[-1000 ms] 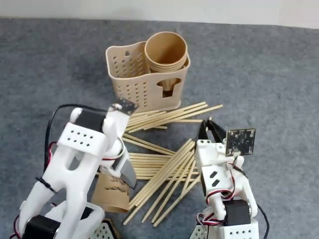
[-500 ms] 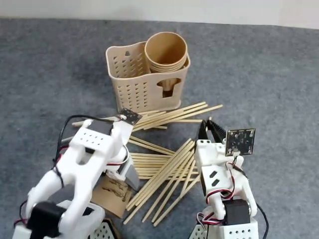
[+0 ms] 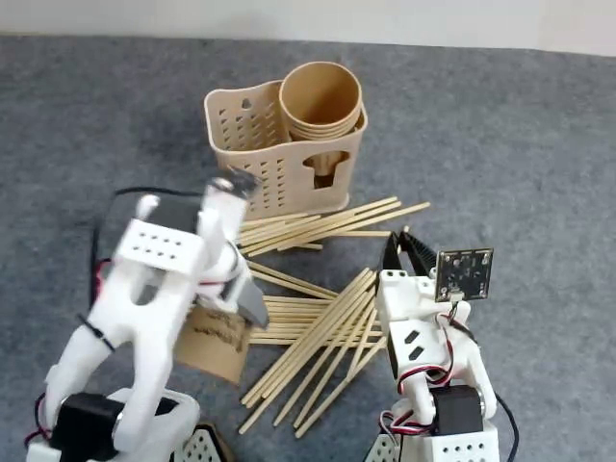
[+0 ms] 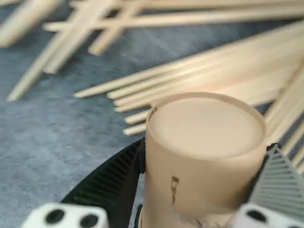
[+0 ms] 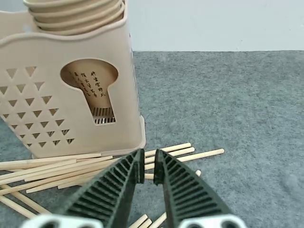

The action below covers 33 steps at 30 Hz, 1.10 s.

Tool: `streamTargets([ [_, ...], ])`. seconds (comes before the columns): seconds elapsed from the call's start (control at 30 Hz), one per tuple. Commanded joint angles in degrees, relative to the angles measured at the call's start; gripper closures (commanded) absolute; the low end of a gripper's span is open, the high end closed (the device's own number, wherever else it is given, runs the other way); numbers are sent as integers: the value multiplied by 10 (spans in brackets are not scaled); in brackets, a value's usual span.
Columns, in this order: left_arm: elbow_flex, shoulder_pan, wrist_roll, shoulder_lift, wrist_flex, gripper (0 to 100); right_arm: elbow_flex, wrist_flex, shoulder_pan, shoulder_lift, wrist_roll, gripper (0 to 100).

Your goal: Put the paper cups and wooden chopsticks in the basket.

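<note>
A robotics test bench: a white plastic left arm (image 3: 154, 308) and right arm (image 3: 428, 351) with bare wiring stand at six o'clock on a grey felt-covered table (image 3: 539, 144), pale wall (image 3: 385, 17) at twelve.

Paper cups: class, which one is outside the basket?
The paper cup between the open fingers of the left claw, near the loose chopsticks; the other cups sit nested upright in the basket.

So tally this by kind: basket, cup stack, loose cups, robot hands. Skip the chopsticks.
Basket: 1
Cup stack in the basket: 1
Loose cup, between the open fingers of the left hand: 1
Hands: 2, counting the right hand
Total: 5
</note>
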State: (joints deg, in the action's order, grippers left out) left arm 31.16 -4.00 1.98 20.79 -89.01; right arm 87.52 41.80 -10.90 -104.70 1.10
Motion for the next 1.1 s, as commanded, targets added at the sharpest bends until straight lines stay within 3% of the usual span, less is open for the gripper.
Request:
streamTargets([
  [0.0,-65,73,4,16,-8,649,-6,-15,4,-6,-8,946],
  [0.17,-87,124,5,-39,50,648,-6,-15,4,-6,-8,946],
  [0.43,-99,138,46,-145,137,646,-6,-15,4,-6,-8,946],
  [0.6,-168,153,46,-177,83,574,-6,-15,4,-6,-8,946],
  [0.73,-232,161,47,-191,32,575,-6,-15,4,-6,-8,946],
  [1.07,-305,205,61,-191,4,575,-6,-15,4,-6,-8,946],
])
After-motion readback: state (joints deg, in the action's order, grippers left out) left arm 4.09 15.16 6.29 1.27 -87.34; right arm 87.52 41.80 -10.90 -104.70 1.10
